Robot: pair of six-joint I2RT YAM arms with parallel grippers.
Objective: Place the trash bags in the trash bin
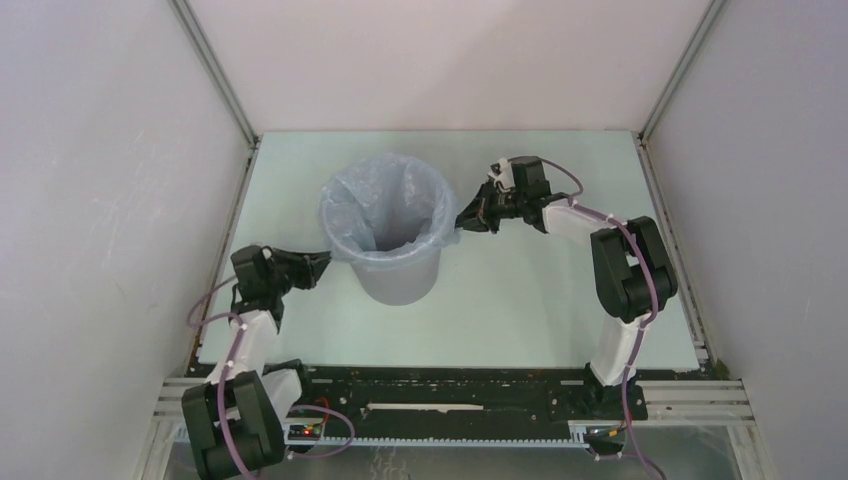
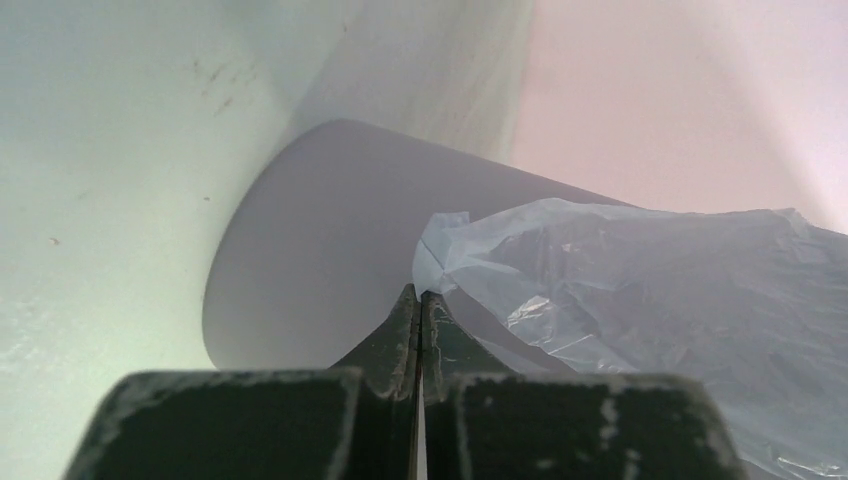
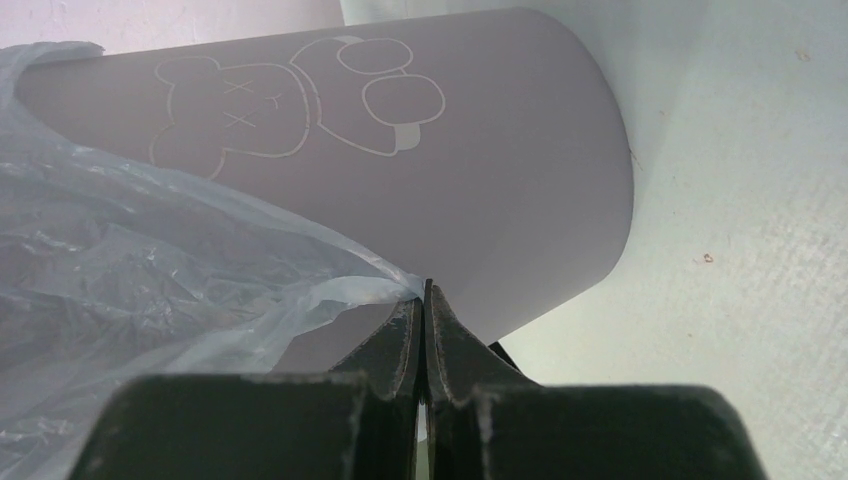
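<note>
The grey round trash bin (image 1: 398,275) stands upright mid-table. The pale blue translucent trash bag (image 1: 385,205) lines it, its edge folded over the rim and down the outer wall. My left gripper (image 1: 322,262) is at the bin's left side, shut on the bag's edge (image 2: 440,250) against the bin wall (image 2: 310,250). My right gripper (image 1: 462,222) is at the bin's right side, shut on the bag's edge (image 3: 370,288). The right wrist view shows a white cartoon bear outline on the bin wall (image 3: 480,200).
The pale green table (image 1: 540,300) is enclosed by white walls at the left, back and right, with metal rails along its edges. The black arm-mount rail (image 1: 450,390) runs along the near edge.
</note>
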